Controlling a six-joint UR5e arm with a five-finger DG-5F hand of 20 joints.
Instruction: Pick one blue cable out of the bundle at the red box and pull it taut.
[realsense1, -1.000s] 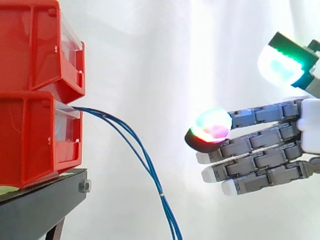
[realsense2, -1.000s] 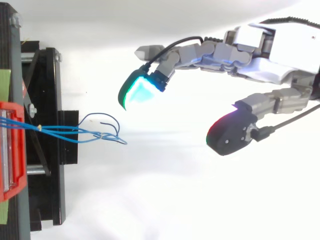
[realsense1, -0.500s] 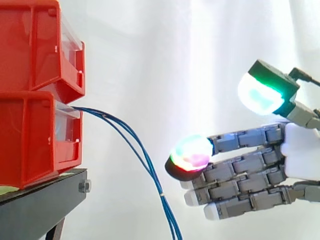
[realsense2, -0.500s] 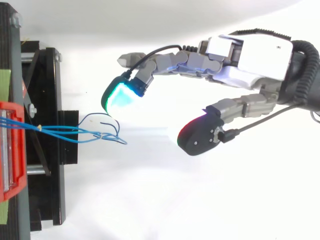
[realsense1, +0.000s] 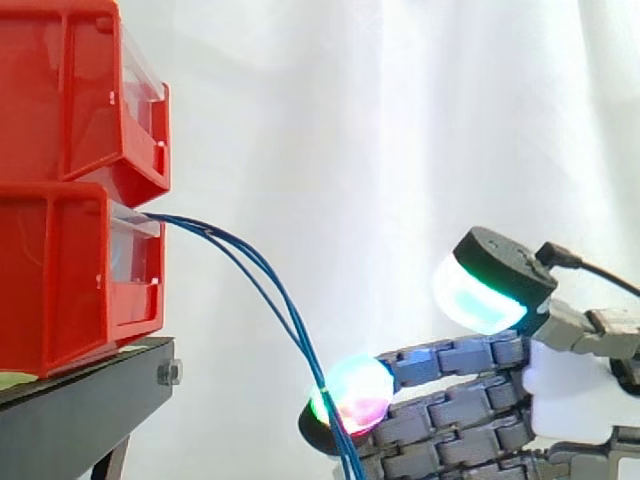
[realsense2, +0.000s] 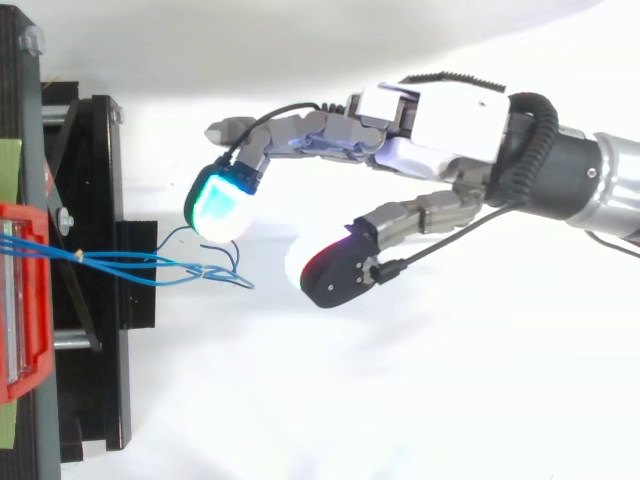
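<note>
Side view: the hand (realsense1: 568, 385) comes in low from the right, fingers stretched nearly straight toward the bins, thumb raised well apart above them. It is spread and holds nothing. Ahead of the fingertips, the blue cables (realsense1: 298, 333) leave the front of the lower red bin (realsense1: 60, 280) and droop to hand level, where they cross in front of the foremost glowing pad (realsense1: 365, 385). Contact there cannot be confirmed. The upper red bin (realsense1: 70, 100) sits stacked on the lower one, both on a black stand (realsense1: 80, 410) beyond the fingers. From the top view, the cable loops lie just beside the cyan fingertip (realsense2: 222, 208). The thumb pad (realsense2: 330, 272) stands apart from the cable ends.
</note>
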